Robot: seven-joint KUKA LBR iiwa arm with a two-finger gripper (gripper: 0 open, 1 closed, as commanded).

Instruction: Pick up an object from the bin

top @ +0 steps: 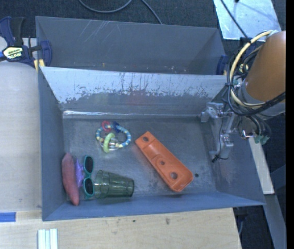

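Closest to me, along the front wall of the grey metal bin [51, 139], a dark green see-through plastic cup [113, 184] lies on its side. It touches a pair of teal plastic sunglasses [86, 175]. Just beside those, in the front left corner, is a long pink and purple soft-looking thing [70, 179]. More to the right, on the middle of the floor, a flat orange plastic bar with holes [163, 161] lies diagonally, with one end near the front wall. Further back, toward the rear wall, there is a small ring toy of many-coloured beads [113, 137], apart from the others.

The gripper [217, 156] hangs close to the right wall, over bare floor, and I see nothing in it. Whether it is spread or closed I am not able to judge from here. The orange bar is the nearest thing to it, but they are apart.

I think the first danger is the wall: the gripper is so near that it could scrape it. The bar is flat and may slip out, the cup may roll away, and in the crowded corner two things could come up together.
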